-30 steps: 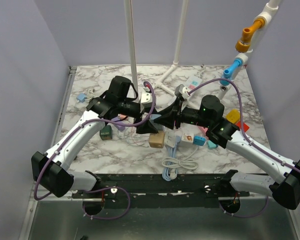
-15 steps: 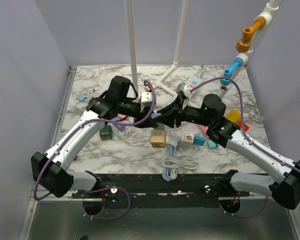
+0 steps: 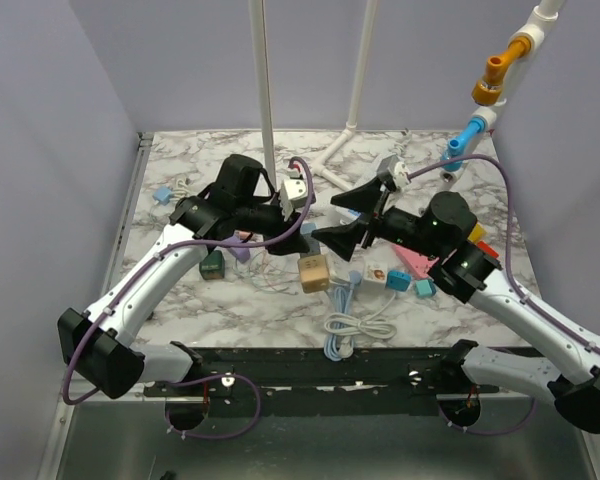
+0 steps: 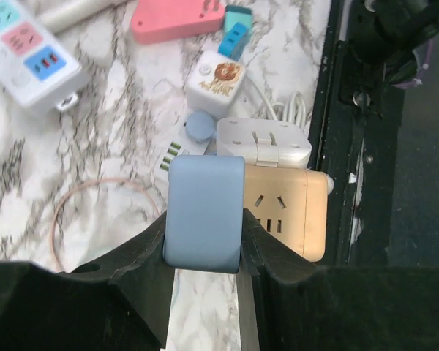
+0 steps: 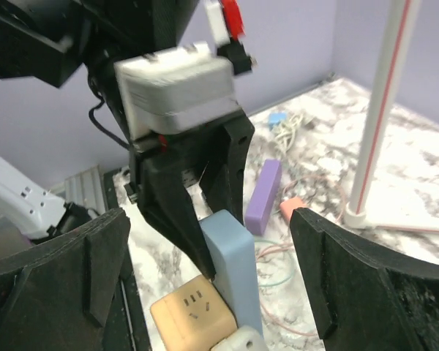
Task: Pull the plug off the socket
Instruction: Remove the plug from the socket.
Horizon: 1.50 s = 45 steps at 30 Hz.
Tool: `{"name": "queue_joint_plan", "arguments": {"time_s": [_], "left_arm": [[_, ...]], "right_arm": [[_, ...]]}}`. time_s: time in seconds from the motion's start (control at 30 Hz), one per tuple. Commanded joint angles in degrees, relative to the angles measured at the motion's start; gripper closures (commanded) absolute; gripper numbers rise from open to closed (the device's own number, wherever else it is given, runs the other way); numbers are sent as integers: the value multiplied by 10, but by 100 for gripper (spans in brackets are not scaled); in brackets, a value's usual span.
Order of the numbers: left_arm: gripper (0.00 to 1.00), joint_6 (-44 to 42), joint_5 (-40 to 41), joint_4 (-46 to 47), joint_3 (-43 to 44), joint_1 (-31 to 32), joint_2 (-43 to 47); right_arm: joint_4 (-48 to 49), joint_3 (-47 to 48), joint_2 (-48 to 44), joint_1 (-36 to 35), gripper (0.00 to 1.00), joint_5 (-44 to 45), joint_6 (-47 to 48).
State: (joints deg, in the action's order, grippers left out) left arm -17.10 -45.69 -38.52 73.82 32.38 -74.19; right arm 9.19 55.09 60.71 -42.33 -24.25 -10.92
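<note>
- left gripper: clamped on the two flat sides of the light-blue plug. The grip looks square and the block fills the gap.
- The light-blue plug sits flush against one side face of the tan socket cube. My read is that it's seated in that face and the left arm is anchoring one half of the joint. No prongs are visible, so the seating is a guess.
- right gripper: fingers spread wide with nothing between them. It faces the cube from the side opposite the left arm, with plug and cube framed in the gap. It's probably lining up to take the cube so the two arms can pull apart.
- In the overhead view the right gripper is on the far side of the cube, apart from it, with no contact.
- A white adapter butts the cube face furthest from the left wrist camera, and a white cable is coiled past it. It may be plugged in too, but the joint is hidden.
- Further out from the cube are a printed white charger, then a pink plug. A purple block lies beyond the cube in the right wrist view.
- Can't tell:
  - Whether the cube rests on the table or hangs off the plug.
  - The cube's lower half, which the right wrist view cuts off.
  - The left fingertips and plug from overhead, because the arm and its purple cable mask them.
</note>
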Motion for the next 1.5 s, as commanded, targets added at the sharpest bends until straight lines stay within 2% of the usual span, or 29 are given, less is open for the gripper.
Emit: {"name": "queue_joint_plan", "arguments": {"time_s": [0.0,0.13,0.27,0.4,0.67,0.73,1.0,1.23,1.47], "left_arm": [[100,77,114,-30,45,-10,2],[100,134,194,-48,71,-11,0],[100,176,229,-67,91,-15,-5],[100,222,239,-38,88,-18,12],[100,318,278,-16,117,-40,1],[100,339,269,-14,117,-45,-1],[100,371,264,-23,118,-64,3],[100,370,285,10,96,-65,22],[100,309,362,51,88,-62,37]], "right_arm": [[-46,3,-53,-4,0,81,26],[-121,12,-66,-3,0,100,39],[-155,-5,-81,-4,0,138,22],[-158,-40,-112,-4,0,164,-18],[-118,-123,-137,-6,0,131,-81],[-98,-139,-124,-7,0,118,-94],[96,-213,-61,-24,0,92,-202],[307,-265,5,-25,0,123,-410],[331,-252,39,-28,0,186,-548]]}}
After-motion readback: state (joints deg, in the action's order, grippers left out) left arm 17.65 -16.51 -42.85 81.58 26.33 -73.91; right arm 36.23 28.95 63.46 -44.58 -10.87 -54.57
